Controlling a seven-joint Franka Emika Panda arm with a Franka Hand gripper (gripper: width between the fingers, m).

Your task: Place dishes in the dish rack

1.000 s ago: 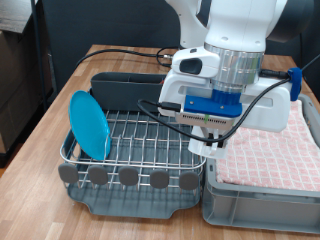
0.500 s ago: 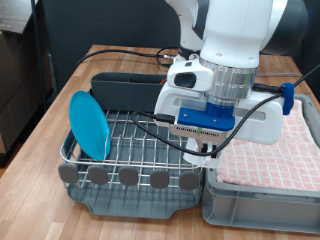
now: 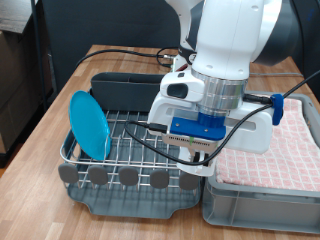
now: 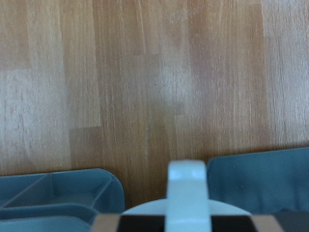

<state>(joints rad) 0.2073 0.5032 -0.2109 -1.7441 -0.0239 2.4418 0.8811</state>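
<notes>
1. The dish rack [image 3: 135, 150] is seen on the wooden surface [image 3: 60, 110] at the exterior view's left, with its dark grey caddy [image 3: 125, 88] along the far side and round grey tabs [image 3: 128, 177] along the near edge.
2. The light-blue plate [image 3: 89, 123] is stood on edge in the rack's left end.
3. A grey crate [image 3: 260, 205] lined with a pink checked cloth [image 3: 275, 150] is placed just beside the rack, on the right.
4. The tool [image 3: 205, 155] is held low over the rack's right end; it is closed on a white object.
5. In the wrist view, a white object [image 4: 186, 198] is shown gripped between the fingers over bare wood.
</notes>
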